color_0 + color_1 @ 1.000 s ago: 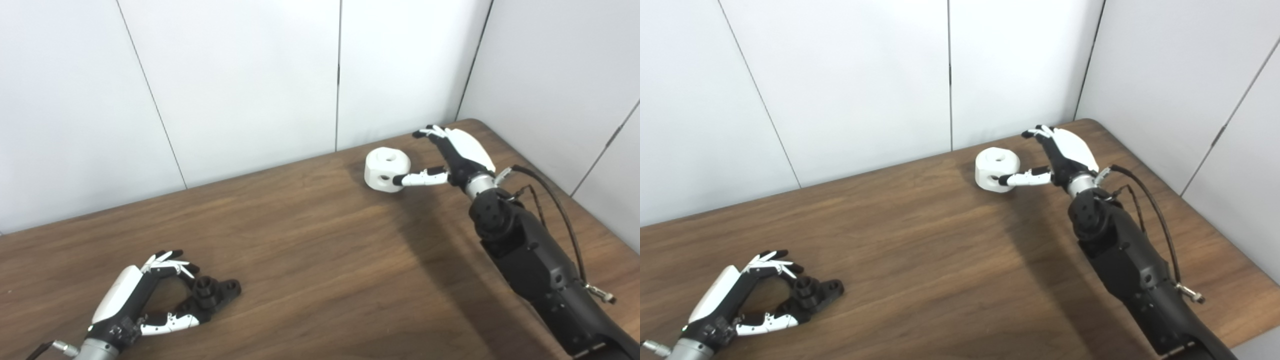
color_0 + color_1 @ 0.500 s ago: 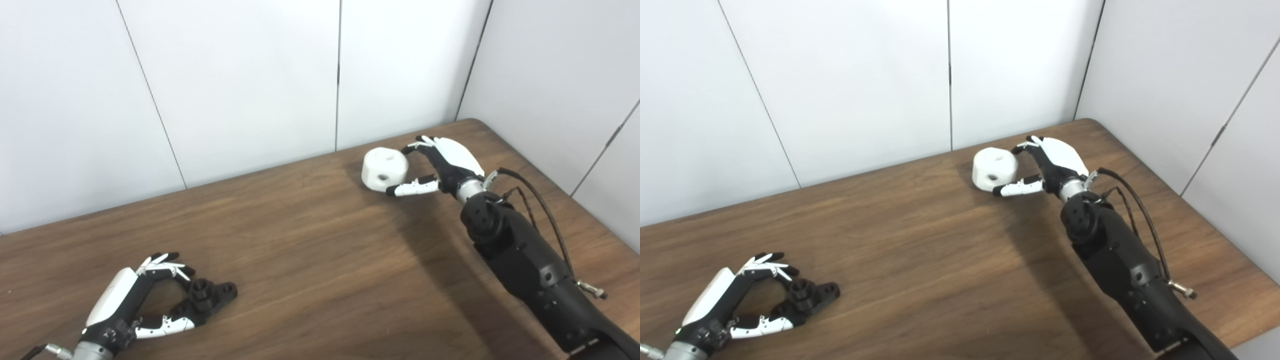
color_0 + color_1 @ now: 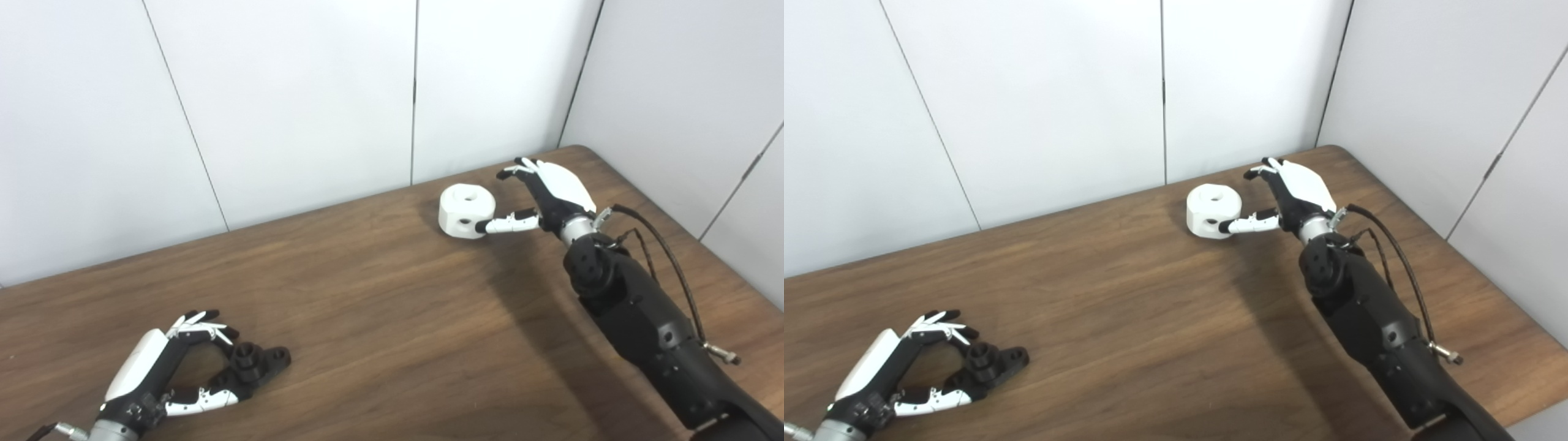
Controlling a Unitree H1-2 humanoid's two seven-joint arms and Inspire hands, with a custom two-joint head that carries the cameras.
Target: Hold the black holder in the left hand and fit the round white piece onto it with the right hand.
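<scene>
Left eye view shows a brown wooden table (image 3: 380,306) with white wall panels (image 3: 294,98) behind it. Near the front left corner, the left hand (image 3: 162,373) lies low on the table with its fingers spread apart. The black holder (image 3: 257,361) is held between the fingers and the thumb. The thumb tip seems to touch the near side of the holder, and the fingers (image 3: 205,324) curve above its far side, and the hand grips it. The holder has a short upright tube and a round hole beside it. At the far right, the white piece (image 3: 463,210) rests on the table, with one hole on its top and one on its side. The right hand (image 3: 542,196) is just beside it, also spread wide. Its thumb touches the near side of the piece, and its fingers hang above the right edge without contact. It grasps nothing.

Right eye view gives the same scene from a little to the right. The holder (image 3: 995,362) is in the grip of the left hand (image 3: 885,380). The piece (image 3: 1211,210) stands flat near the back edge, well apart from the holder. The right hand (image 3: 1289,193) has its thumb tip against the side of the piece, and a black cable (image 3: 1396,257) loops beside the forearm.
</scene>
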